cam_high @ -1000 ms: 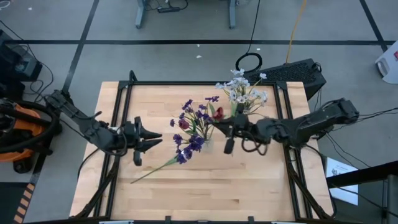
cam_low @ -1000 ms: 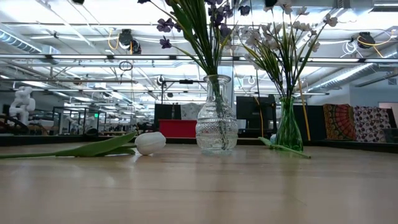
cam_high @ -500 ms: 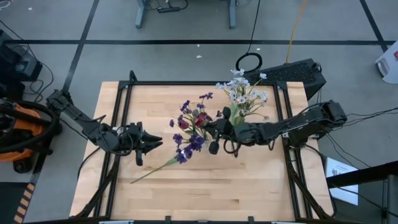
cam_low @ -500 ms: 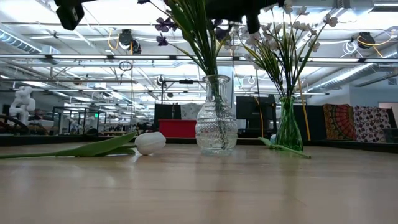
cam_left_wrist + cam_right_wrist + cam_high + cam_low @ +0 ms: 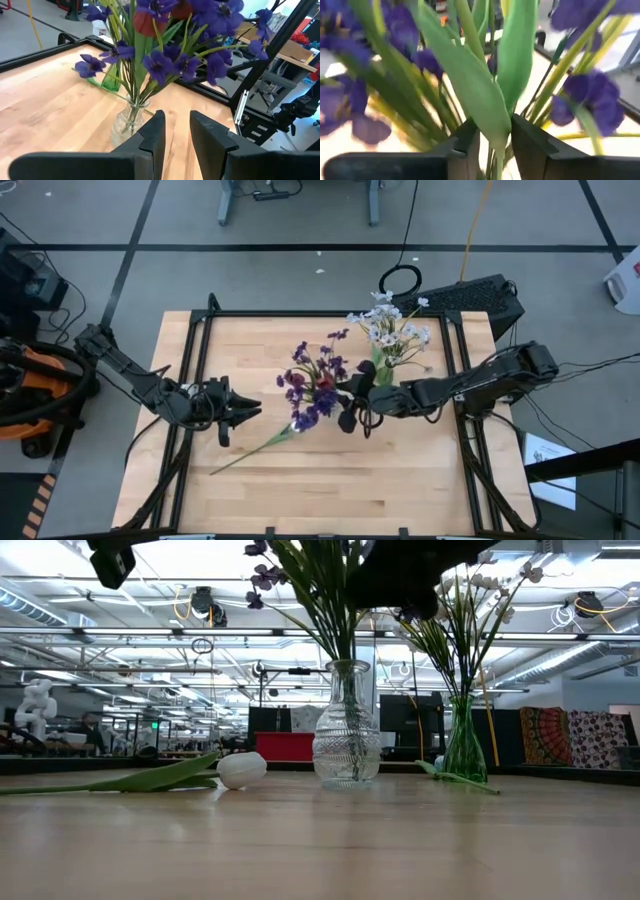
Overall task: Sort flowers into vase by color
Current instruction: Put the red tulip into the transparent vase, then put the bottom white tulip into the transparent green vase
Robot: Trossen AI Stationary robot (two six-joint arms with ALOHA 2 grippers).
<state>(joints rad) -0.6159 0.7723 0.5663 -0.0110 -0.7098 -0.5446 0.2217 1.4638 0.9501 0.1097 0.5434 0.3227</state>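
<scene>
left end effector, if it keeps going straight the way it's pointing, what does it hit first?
Most likely the clear glass vase holding the purple flowers; the left end effector points straight at it across bare table. Depth is unclear.

Right gripper (image 5: 352, 393) fingers parted (slightly); left gripper (image 5: 250, 408) waits.

pale planked wood table (image 5: 320, 850), clear ribbed glass vase (image 5: 347, 745), smooth green glass vase (image 5: 465, 750), matt black grippers
</scene>
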